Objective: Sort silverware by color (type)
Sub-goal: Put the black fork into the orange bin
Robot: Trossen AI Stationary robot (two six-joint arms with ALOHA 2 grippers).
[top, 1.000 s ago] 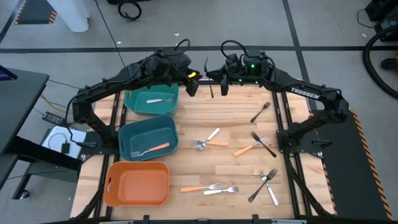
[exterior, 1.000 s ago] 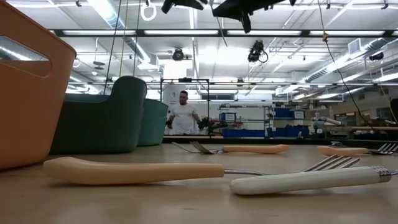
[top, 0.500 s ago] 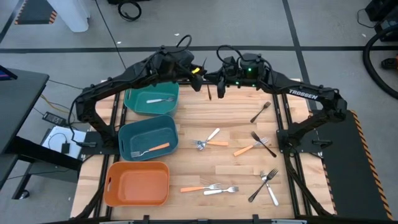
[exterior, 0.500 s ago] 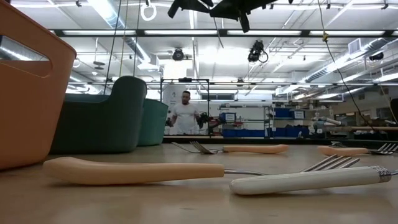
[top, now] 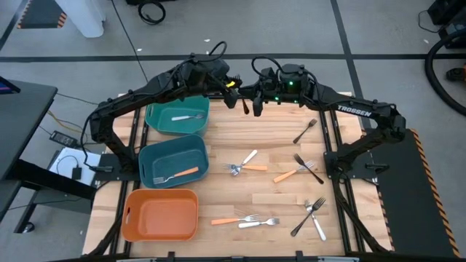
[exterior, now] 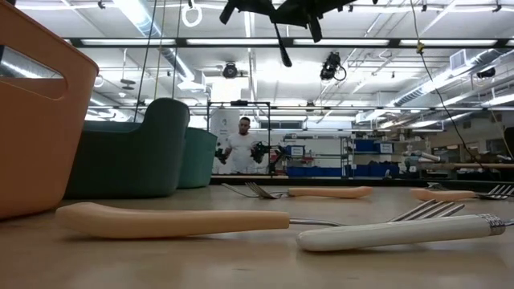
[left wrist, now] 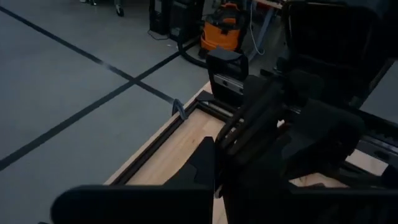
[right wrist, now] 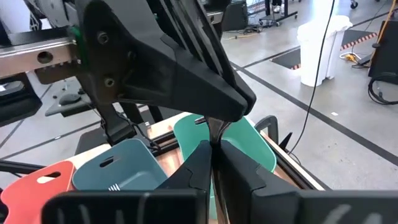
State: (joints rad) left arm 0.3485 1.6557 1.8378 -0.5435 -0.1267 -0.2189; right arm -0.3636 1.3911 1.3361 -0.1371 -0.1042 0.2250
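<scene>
Two grippers meet high over the far edge of the table [top: 240, 138] in the high view: the left gripper [top: 234, 97] and the right gripper [top: 250, 102] sit just beside each other, with a black fork [top: 246, 108] hanging down between them. From up here we cannot tell which claw has the fork. Off to the left stand three bins: the far teal bin [top: 156, 120] holding a white-handled fork [top: 186, 116], the middle teal bin [top: 149, 164] holding an orange-handled fork [top: 177, 175], and the orange bin [top: 138, 218]. More forks of all three colours lie scattered on the wood to the right of the bins.

From the low view we see both arms at the top edge and the black fork [exterior: 280, 44] hanging free, well above the table. An orange-handled fork and a white-handled one lie close to the lens.

Through the left wrist view we make out mostly dark gripper bodies pressed together; its own fingers are probably closed down near the fork, but we cannot tell.

Through the right wrist view the right gripper's fingers [right wrist: 199, 163] stand nearly closed, pinching the thin black fork [right wrist: 214, 132], whose upper end runs into the left gripper [right wrist: 211, 99] just above.
</scene>
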